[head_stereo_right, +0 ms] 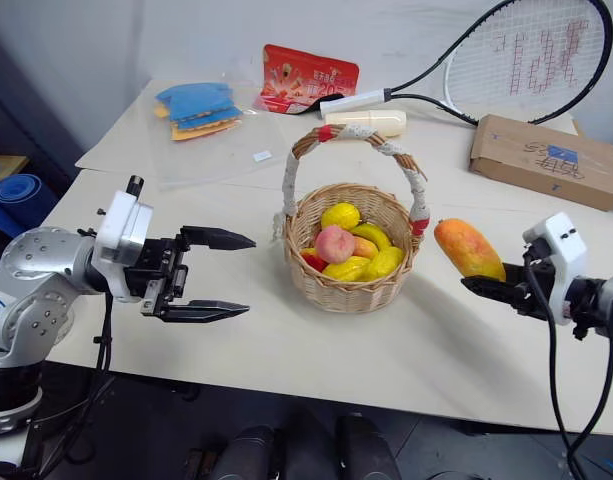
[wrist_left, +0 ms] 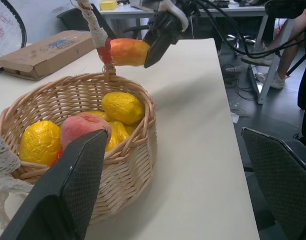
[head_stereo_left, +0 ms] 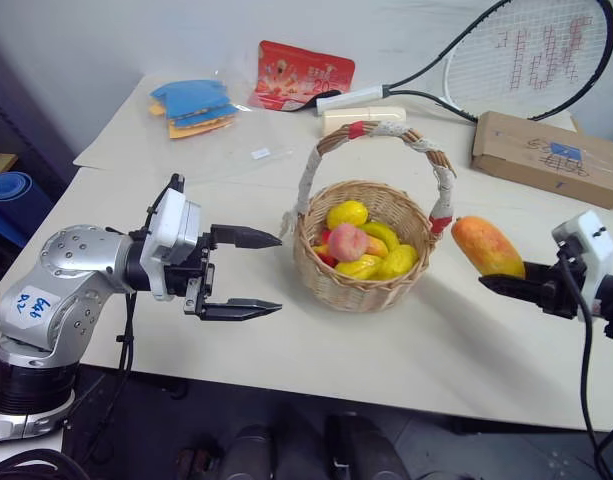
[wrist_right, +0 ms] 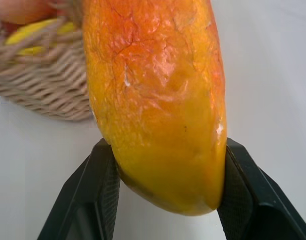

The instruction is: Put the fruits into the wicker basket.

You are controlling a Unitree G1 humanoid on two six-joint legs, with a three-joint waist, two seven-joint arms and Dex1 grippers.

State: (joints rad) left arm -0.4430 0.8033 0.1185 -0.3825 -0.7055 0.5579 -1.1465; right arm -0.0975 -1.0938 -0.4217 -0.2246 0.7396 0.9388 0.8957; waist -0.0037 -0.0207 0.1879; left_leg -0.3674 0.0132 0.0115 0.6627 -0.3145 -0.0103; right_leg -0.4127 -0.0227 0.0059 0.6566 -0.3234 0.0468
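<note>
Several fruits point(head_stereo_left: 361, 245) are already lying in the wicker basket point(head_stereo_left: 361, 285) on the counter point(head_stereo_left: 466, 350), while the right claw point(head_stereo_left: 506, 284) is gripping the last mango point(head_stereo_left: 486, 246) just beside the basket, and the left claw point(head_stereo_left: 256, 272) is hovering spread wide, holding nothing.

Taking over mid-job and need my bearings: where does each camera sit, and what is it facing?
Head eyes: look down over the table at the round tan wicker basket; left gripper open, right gripper.
Left wrist: looks along its fingers past the basket to the orange-yellow mango.
Right wrist: faces the mango clamped between its fingers.
All share mango and basket.
</note>
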